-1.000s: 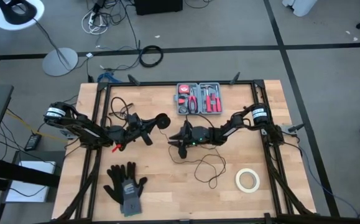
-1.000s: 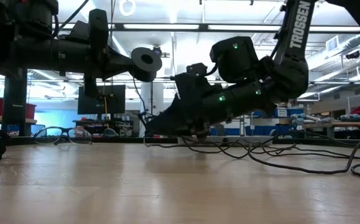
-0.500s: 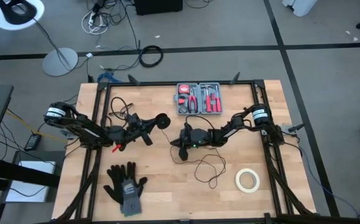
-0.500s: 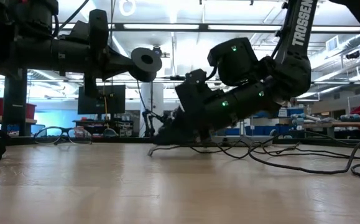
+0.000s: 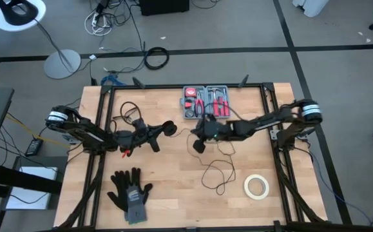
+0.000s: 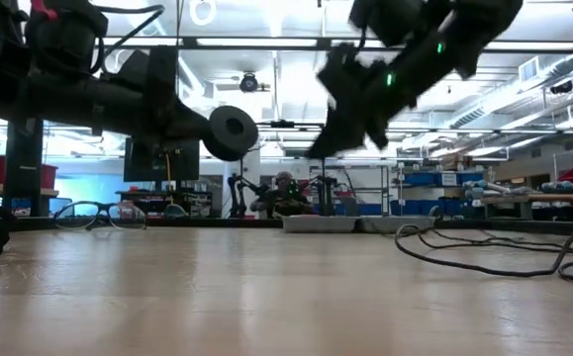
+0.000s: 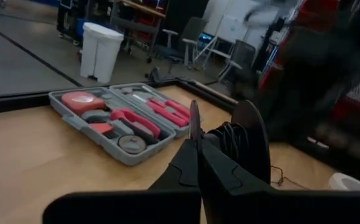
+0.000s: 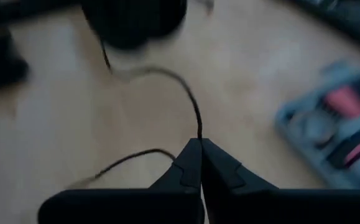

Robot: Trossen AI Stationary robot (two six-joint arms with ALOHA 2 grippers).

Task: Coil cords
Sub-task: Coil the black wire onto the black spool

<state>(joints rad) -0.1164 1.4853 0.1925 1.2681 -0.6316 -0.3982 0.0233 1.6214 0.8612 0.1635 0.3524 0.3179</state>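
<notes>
The cord is a thin black wire. One end is wound on a small round black disc-shaped spool point(image 5: 169, 127) point(image 7: 249, 142), which my left gripper point(image 5: 161, 133) holds above the table's middle. From there the wire runs to my right gripper point(image 5: 197, 144) point(image 6: 332, 139), which is shut on it and raised high. The remaining wire drops to loose loops point(image 5: 217, 173) lying on the wood. My left gripper pinches a thin flat part of the spool point(image 7: 194, 122), seen edge-on between its two fingertips. The fingers come in about level from the table's left. The spool, with wire wound on it point(image 7: 230, 140), is lifted clear of the table. My right gripper pinches a single strand of the wire point(image 8: 199, 135) at its fingertips, slanting down from the table's right. One stretch curves away toward the spool point(image 8: 134, 23), another point(image 8: 130, 155) trails off sideways. The pinched stretch is lifted clear and hangs slack.
A grey tool case point(image 5: 207, 102) lies at the far middle. A white tape roll point(image 5: 256, 186) sits at the near right, and black gloves point(image 5: 130, 190) at the near left. Bare wood lies between the gloves and the wire loops.
My right gripper has shut on the wire where it lay on the table. It has then risen fast and swung a little toward the far right, pulling that stretch up off the wood. The spool in my left gripper has sunk slightly.
</notes>
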